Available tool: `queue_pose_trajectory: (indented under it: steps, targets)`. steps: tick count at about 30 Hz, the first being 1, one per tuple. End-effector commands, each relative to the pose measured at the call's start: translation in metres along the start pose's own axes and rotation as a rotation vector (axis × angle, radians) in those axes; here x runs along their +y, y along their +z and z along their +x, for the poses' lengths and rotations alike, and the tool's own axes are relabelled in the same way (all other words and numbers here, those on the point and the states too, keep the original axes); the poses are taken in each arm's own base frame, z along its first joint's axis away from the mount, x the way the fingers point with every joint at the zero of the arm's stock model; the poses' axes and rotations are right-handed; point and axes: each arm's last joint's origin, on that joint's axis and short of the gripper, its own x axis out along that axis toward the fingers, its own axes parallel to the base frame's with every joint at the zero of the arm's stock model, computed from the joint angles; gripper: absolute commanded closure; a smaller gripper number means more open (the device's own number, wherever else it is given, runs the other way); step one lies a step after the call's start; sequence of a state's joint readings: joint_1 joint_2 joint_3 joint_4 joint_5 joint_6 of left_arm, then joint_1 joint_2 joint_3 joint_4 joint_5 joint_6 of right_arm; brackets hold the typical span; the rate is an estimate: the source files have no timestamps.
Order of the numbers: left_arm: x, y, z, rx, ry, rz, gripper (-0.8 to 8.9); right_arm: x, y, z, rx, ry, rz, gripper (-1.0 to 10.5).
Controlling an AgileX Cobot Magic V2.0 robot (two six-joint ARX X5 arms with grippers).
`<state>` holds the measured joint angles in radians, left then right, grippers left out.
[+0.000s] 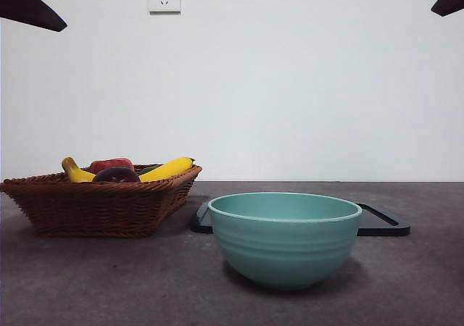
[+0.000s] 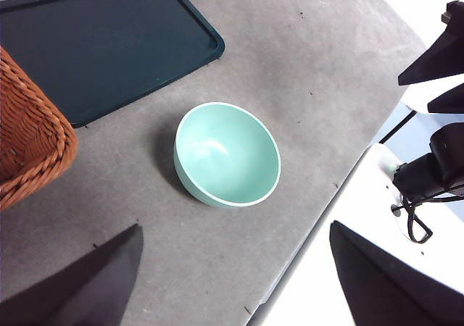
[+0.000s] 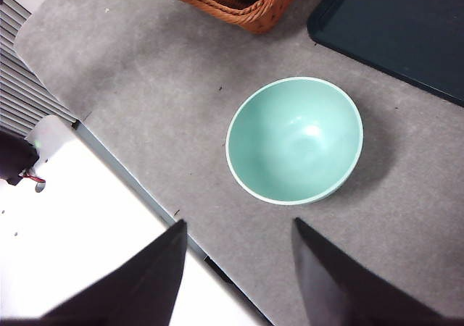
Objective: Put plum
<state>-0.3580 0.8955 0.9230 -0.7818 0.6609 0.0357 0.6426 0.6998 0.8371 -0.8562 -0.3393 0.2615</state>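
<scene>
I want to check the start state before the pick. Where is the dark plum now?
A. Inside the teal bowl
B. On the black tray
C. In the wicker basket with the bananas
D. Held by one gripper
C: the front view shows the plum lying in the wicker basket among the bananas; the teal bowl is empty.

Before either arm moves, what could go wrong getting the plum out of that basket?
1. The plum sits low in the basket, wedged between bananas and a red fruit; fingers may bump or grab those instead.
2. The wicker rim could catch a descending gripper.
3. Only its top shows, so grasp depth is uncertain.
</scene>
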Motion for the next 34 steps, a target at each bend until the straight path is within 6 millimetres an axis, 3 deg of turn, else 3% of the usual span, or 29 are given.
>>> queue_pose_trajectory:
  steps: [1,4,9,34]
  targets:
    - [-0.002,0.0047,-0.0013,-0.013,-0.01,0.022,4.09,0.0031,0.0035,-0.0024,-0.014,0.012,-0.023,7.2]
    - [-0.002,0.0047,-0.0013,-0.013,-0.01,0.022,4.87,0.0031,0.0035,-0.0024,-0.014,0.012,-0.023,7.2]
    - [-0.002,0.005,-0.0013,-0.015,-0.01,0.024,8.11,0.0031,0.0035,-0.0024,-0.014,0.012,-0.024,9.2]
    - [-0.002,0.005,-0.0013,-0.016,-0.01,0.024,8.07,0.0033,0.0046,-0.0024,-0.024,0.014,-0.027,9.4]
